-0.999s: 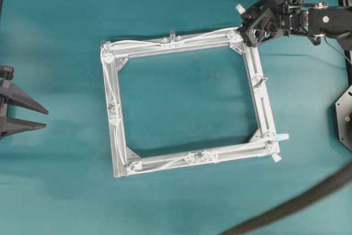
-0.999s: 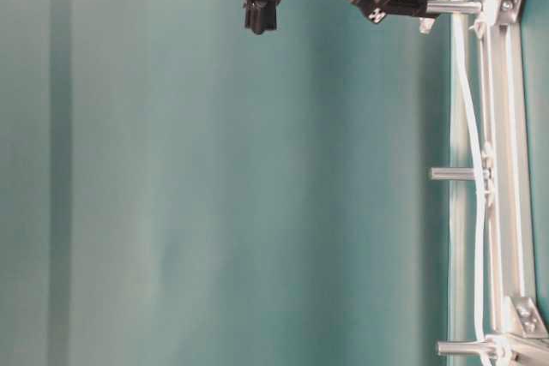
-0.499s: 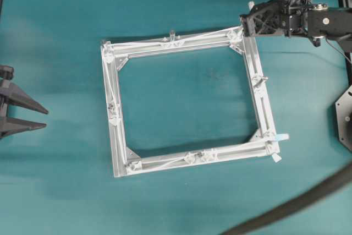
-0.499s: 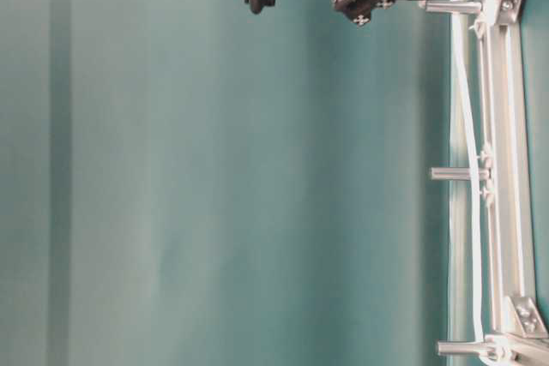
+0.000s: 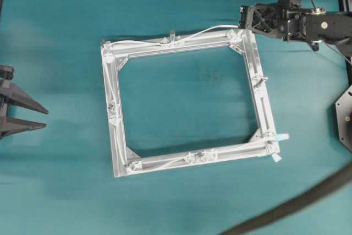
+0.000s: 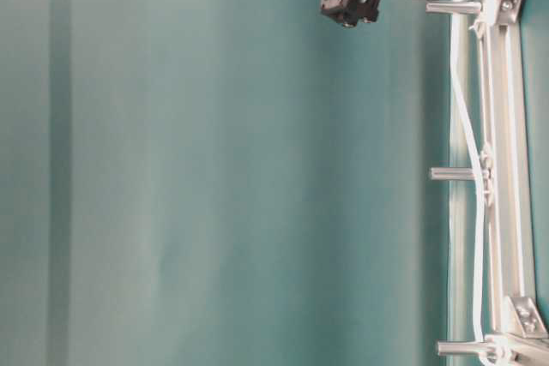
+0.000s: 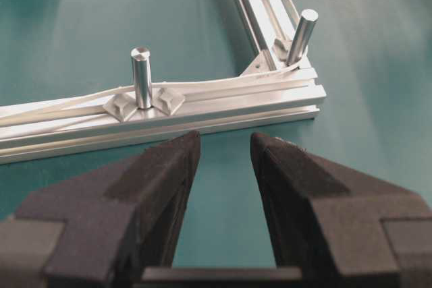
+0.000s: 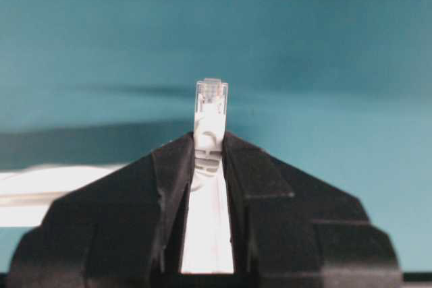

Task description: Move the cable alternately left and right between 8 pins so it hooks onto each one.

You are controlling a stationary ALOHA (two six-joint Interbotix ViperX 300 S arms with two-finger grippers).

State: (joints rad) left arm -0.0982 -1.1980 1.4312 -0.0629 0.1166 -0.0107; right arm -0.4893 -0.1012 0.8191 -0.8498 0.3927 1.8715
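The white cable (image 5: 209, 28) runs round the square aluminium frame (image 5: 117, 141) past the pins (image 5: 171, 35) and rises off the far bar to my right gripper (image 5: 242, 19) at the frame's far right corner. That gripper (image 8: 208, 141) is shut on the cable just behind its plug (image 8: 210, 99), which sticks out past the fingertips. In the table-level view the cable (image 6: 467, 126) slants from a middle pin (image 6: 455, 174) up past the corner pin (image 6: 455, 7). My left gripper (image 5: 47, 119) rests open at the left edge. In its wrist view that gripper (image 7: 225, 143) is empty, facing two pins (image 7: 141, 75).
A thick dark hose (image 5: 297, 202) crosses the near right corner of the teal cloth. A black mount (image 5: 345, 116) sits at the right edge. A pale blue tab (image 5: 281, 136) sticks out at the frame's near right corner.
My right gripper has shifted a little at the frame's far right corner and turned level, carrying the cable end. The cable now arches free off the far bar. The left gripper has stayed still.
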